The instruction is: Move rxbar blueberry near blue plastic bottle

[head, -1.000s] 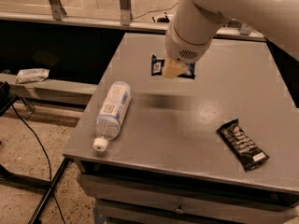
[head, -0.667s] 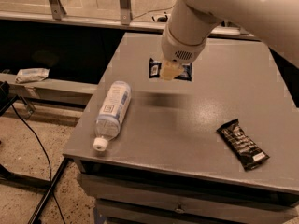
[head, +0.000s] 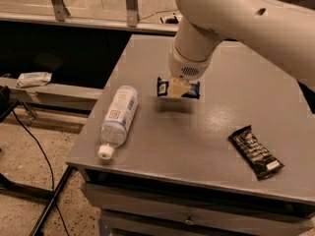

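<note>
Above table (head: 197, 151) centre, hand (head: 178, 87) clamped across rxbar blueberry (head: 193, 89), blue plastic bottle (head: 119, 114) nearby

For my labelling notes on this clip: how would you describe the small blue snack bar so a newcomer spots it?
Start at the grey table; toward its far middle the robot's tool hangs right over a small flat blue bar. It lies right of the long clear bottle, and is smaller and bluer than the black bar near the front right edge.
</note>
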Controlling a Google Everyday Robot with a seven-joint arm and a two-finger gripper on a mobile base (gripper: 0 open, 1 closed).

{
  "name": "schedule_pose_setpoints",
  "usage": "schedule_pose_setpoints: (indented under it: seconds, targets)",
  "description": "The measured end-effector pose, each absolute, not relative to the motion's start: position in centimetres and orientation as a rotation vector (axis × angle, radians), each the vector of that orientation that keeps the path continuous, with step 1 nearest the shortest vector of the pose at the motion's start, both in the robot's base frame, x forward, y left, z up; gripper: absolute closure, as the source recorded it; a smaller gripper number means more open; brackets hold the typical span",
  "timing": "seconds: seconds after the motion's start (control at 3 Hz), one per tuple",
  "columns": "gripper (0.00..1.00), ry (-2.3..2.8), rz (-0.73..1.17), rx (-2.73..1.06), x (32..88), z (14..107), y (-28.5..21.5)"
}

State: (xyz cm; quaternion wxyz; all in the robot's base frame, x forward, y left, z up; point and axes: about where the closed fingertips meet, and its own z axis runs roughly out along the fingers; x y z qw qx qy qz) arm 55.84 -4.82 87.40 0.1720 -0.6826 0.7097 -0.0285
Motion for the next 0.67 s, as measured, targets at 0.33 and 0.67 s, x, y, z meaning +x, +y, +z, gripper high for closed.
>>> schedule_pose_setpoints:
  seconds: [0.33, 0.67]
  targets:
    - [1.00, 1.990, -0.047, -1.960, 54.8, 86.7, -4.3]
    - [1.00, 1.969, -0.022, -2.013, 53.4, 85.5, -3.4]
